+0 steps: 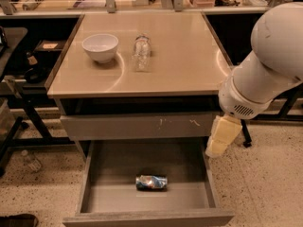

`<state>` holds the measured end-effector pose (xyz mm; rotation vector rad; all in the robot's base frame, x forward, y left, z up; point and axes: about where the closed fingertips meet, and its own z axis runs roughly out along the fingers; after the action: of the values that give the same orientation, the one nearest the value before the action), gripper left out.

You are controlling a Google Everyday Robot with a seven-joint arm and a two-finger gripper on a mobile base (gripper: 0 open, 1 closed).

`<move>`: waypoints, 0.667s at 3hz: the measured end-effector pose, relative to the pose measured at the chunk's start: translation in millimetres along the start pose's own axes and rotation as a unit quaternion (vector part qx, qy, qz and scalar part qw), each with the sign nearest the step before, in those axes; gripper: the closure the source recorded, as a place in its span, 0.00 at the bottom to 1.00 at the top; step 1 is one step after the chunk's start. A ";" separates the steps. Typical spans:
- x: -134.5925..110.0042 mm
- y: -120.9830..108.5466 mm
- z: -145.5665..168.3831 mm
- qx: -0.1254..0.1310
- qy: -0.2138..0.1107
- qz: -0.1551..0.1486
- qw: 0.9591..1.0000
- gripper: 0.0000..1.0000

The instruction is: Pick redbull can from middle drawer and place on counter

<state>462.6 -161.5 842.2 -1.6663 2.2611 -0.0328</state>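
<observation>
The redbull can (pixel 151 182) lies on its side on the floor of the open middle drawer (pixel 94 193), near the drawer's front middle. The counter (pixel 180 65) is the beige top of the grey cabinet above it. My gripper (pixel 220 137) hangs from the white arm at the right, beside the drawer's right wall and above and to the right of the can, apart from it.
A white bowl (pixel 100 47) and a clear plastic bottle (pixel 141 52) lying down sit on the counter's left half. A shut grey drawer front with white scratch marks (pixel 142 125) is above the open drawer. Dark side tables flank the cabinet. Speckled floor lies around.
</observation>
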 end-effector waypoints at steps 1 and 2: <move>-4.7 17.4 15.5 -0.023 -0.008 0.009 1.000 0.00; -15.0 46.7 49.7 -0.055 -0.030 0.029 0.998 0.00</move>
<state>437.0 -124.1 789.1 -1.6312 2.3016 0.1559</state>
